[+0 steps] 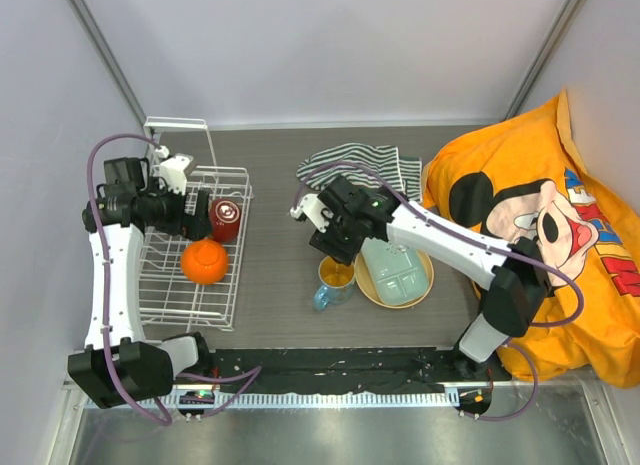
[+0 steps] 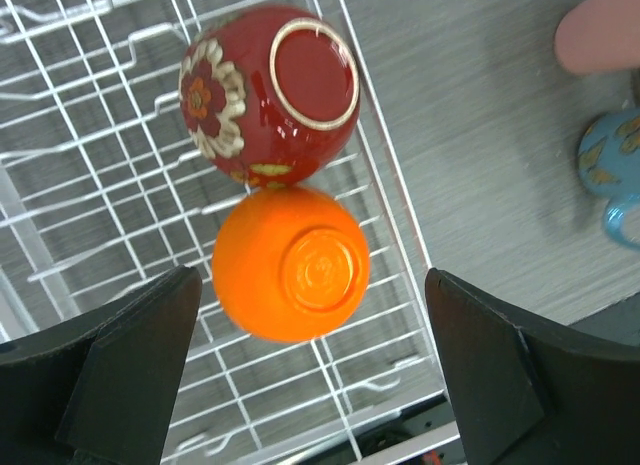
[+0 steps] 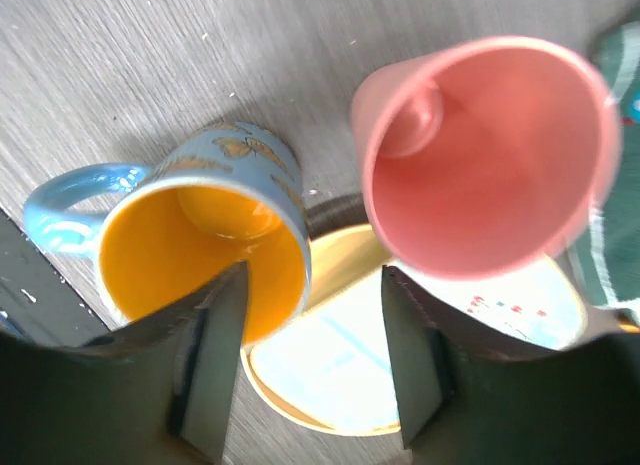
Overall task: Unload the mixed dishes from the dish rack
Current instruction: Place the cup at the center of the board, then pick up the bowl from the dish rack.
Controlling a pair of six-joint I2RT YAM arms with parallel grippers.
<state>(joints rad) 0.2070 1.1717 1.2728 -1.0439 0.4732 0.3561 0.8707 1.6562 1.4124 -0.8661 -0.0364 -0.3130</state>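
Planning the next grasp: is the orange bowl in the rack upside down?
Upside down. The orange bowl shows its foot ring and rounded outside to the camera above, resting in the rack.

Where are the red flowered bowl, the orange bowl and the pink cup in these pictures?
red flowered bowl (image 2: 315, 75): left wrist view, on its gold-ringed base.
orange bowl (image 2: 322, 270): left wrist view, on its foot ring.
pink cup (image 3: 480, 155): right wrist view, on its inside wall.

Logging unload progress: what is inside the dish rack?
Two upside-down bowls sit side by side in the dish rack: a dark red flowered bowl and an orange bowl. The left arm covers part of it in the top view, so anything beneath is hidden.
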